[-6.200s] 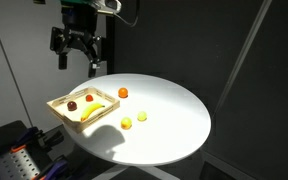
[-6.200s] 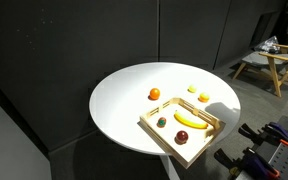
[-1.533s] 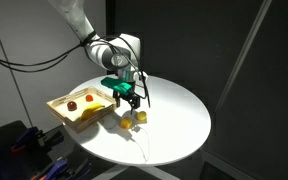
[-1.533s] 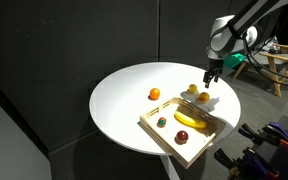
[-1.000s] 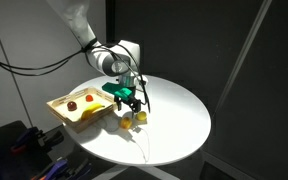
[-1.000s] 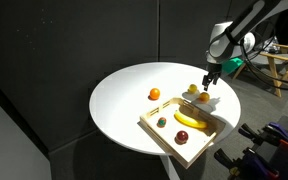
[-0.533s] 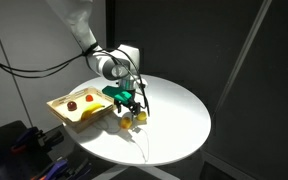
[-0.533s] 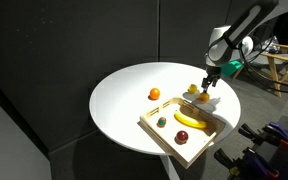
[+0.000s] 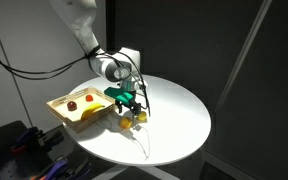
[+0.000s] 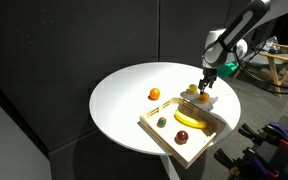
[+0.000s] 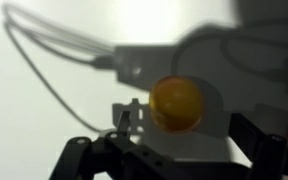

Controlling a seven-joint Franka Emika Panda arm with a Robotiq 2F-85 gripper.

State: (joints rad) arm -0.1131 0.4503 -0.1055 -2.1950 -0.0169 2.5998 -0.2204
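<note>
My gripper (image 9: 131,107) is open and low over the round white table (image 9: 176,122), also seen in the exterior view (image 10: 203,92). In the wrist view a small yellow-orange round fruit (image 11: 176,103) lies on the table between the two open fingers (image 11: 189,128), untouched. In both exterior views two small yellow fruits sit under and beside the gripper (image 9: 141,117) (image 10: 204,99), the second one (image 9: 126,123) (image 10: 192,89) close by. An orange fruit (image 10: 154,94) lies further off on the table.
A wooden tray (image 9: 62,101) (image 10: 174,148) next to the gripper holds a banana (image 9: 92,113) (image 10: 189,120), a small red fruit (image 10: 181,136) and a dark red one (image 10: 162,122). A cable hangs from the wrist. Dark curtains surround the table; equipment stands beyond its edge.
The arm came in from above the table's far side and has kept lowering over the yellow fruit during the last second. The fruits and tray have not moved.
</note>
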